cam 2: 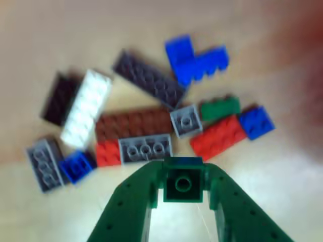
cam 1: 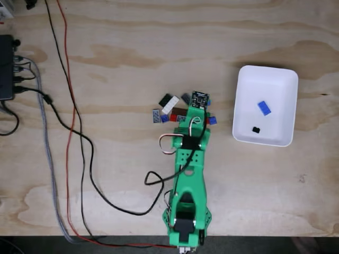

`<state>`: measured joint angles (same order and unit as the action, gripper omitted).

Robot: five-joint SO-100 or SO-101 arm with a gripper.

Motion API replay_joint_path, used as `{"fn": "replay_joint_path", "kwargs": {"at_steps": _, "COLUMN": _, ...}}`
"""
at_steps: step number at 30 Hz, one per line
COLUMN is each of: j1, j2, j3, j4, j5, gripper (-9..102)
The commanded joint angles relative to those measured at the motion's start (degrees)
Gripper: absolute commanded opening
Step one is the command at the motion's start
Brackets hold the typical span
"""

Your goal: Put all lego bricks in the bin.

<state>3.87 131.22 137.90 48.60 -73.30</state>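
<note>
Two bricks, blue (cam 1: 264, 107) and black (cam 1: 256, 129), sit in the bin (cam 1: 241, 95) while we see the gripper (cam 2: 182, 187) pinching a green brick (cam 2: 183, 185) just beside the pile (cam 2: 133, 123) on the table (cam 1: 116, 63).

A pale plywood bench (cam 1: 122, 58) with darker grain swirls fills the scene under soft, even light. Black, red and grey braided cables (cam 1: 50, 159) trail down its left side, some from a black box (cam 1: 6, 66) at the edge.
</note>
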Motion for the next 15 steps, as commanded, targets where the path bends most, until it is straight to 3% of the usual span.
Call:
{"fn": "replay_joint_path", "kwargs": {"at_steps": 1, "j1": 15.47, "j2": 24.52, "j3": -7.38, "j4": -3.96, "j5": 3.08, "gripper": 0}}
{"fn": "replay_joint_path", "kwargs": {"at_steps": 4, "j1": 28.65, "j2": 19.51, "j3": -4.04, "j4": -10.28, "j5": -1.41, "gripper": 0}}
{"fn": "replay_joint_path", "kwargs": {"at_steps": 8, "j1": 39.2, "j2": 3.6, "j3": -1.93, "j4": -13.45, "j5": -3.52, "gripper": 1}}
{"fn": "replay_joint_path", "kwargs": {"at_steps": 13, "j1": 45.88, "j2": -13.01, "j3": -5.01, "j4": -18.9, "j5": -1.32, "gripper": 3}}
{"fn": "replay_joint_path", "kwargs": {"at_steps": 15, "j1": 46.76, "j2": -17.31, "j3": -9.49, "j4": -15.12, "j5": -0.79, "gripper": 5}}
